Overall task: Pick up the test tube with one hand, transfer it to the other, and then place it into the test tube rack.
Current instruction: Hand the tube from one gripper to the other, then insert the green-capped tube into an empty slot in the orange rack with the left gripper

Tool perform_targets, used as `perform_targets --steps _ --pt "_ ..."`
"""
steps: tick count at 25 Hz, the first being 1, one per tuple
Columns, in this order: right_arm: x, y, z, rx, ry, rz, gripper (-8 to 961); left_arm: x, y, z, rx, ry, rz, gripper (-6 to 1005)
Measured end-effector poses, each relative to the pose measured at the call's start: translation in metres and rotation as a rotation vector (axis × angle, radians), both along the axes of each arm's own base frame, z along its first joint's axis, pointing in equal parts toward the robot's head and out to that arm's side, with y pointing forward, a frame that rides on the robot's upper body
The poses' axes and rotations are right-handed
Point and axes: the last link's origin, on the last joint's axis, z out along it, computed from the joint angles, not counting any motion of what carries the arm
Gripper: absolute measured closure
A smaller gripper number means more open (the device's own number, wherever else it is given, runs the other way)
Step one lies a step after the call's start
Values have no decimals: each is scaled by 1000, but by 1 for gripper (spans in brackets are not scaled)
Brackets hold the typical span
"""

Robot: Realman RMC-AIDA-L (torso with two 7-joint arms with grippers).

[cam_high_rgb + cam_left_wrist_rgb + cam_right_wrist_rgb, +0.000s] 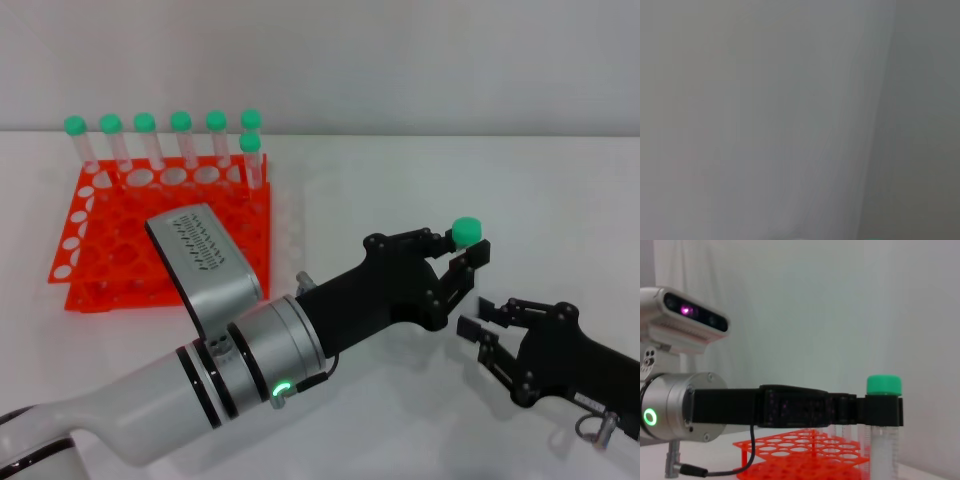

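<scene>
Fingers of your black left gripper (455, 262) pinch the clear green-capped plastic test tube (467, 232) upright at centre right of the head view. Your right gripper (478, 322), just below, stands nearly closed and empty. Orange-red plastic rack (120, 262) sits upper left on the white worktop (420, 180).

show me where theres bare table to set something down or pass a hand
Bare table lies right of the test tube rack, beyond both grippers. Crowded: the near middle, where the left gripper holds the test tube upright and the nearly closed right gripper waits close beside it. The rack's back row is filled with capped tubes.
</scene>
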Motion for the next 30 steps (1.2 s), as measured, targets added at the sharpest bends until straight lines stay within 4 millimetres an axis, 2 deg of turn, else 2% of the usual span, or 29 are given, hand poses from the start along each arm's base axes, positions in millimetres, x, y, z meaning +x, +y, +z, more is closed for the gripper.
perform_targets --steps 4,8,13,16,17,20,24,30 --pt "2 -1 0 5 -4 -5 746 -2 3 4 16 -19 24 788" --pt "12 -1 4 28 -1 -57 709 -18 13 18 75 -69 133 788" --pt "37 5 21 128 12 -208 466 -65 27 60 255 -141 279 787" --pt "53 9 38 228 43 -304 258 -94 32 88 377 -175 359 786" --pt "53 9 38 228 43 -304 213 -99 33 94 402 -179 373 785" --pt "72 10 67 391 105 -416 79 -113 37 112 512 -168 403 784" --pt "82 11 85 500 125 -464 79 -117 46 126 637 -112 400 783" --pt "82 16 99 578 122 -451 78 -104 71 123 648 -34 394 781"
